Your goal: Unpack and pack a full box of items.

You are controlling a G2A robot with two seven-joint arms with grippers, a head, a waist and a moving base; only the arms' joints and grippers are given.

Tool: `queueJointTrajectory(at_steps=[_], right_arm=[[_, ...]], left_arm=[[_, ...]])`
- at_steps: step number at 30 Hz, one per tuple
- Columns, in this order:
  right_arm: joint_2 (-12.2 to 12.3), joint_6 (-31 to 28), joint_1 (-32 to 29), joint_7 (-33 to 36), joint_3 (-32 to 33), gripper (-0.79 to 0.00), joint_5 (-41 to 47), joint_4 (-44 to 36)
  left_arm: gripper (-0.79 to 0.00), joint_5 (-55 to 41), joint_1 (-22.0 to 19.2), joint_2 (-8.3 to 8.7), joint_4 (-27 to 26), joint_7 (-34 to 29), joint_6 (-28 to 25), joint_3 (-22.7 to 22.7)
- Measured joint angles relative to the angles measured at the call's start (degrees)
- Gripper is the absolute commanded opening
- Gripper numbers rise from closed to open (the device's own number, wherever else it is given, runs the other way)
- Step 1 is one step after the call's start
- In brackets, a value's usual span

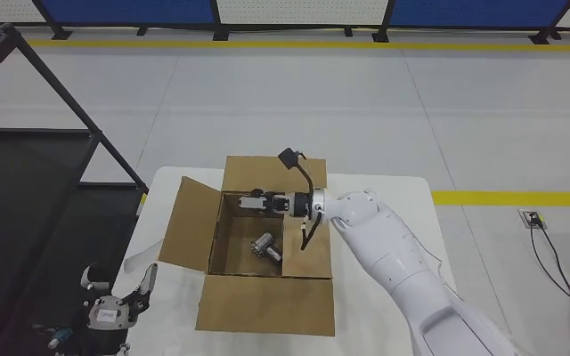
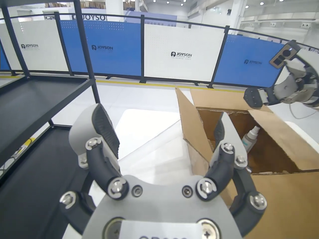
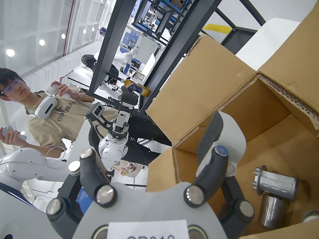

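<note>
An open cardboard box (image 1: 267, 307) stands in the middle of the white table (image 1: 383, 191), all flaps but the right one folded out. On its floor lie a flanged metal cylinder (image 3: 276, 184) and a smooth metal cylinder (image 3: 270, 211), seen together from above as metal parts (image 1: 265, 246). A small spray bottle (image 2: 250, 136) leans in one corner of the box. My right gripper (image 1: 249, 201) hangs at the far edge of the box's opening, open, with nothing between its fingers (image 3: 219, 135). My left gripper (image 2: 162, 125) is open and empty off the table's near left corner (image 1: 120, 298), apart from the box.
A black metal shelf rack (image 1: 44, 196) stands left of the table, close to my left gripper; a yellow bottle stands on one of its trays (image 2: 37, 95). The box's left flap (image 2: 192, 128) sticks up towards the left arm. Bare table shows to the right of the box.
</note>
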Motion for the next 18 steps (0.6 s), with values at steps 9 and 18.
queueJointTrajectory(at_steps=[9,18], right_arm=[[4.0,-4.5,-3.2,-0.9,4.8,0.000,-0.3,-5.1],[12.0,-5.0,-16.3,-1.4,14.6,0.000,-3.2,-22.7]], left_arm=[[0.000,-5.1,1.5,0.73,-6.3,-9.5,-16.0,0.5],[0.000,-8.6,-4.9,1.65,-6.3,-24.7,-26.8,5.4]])
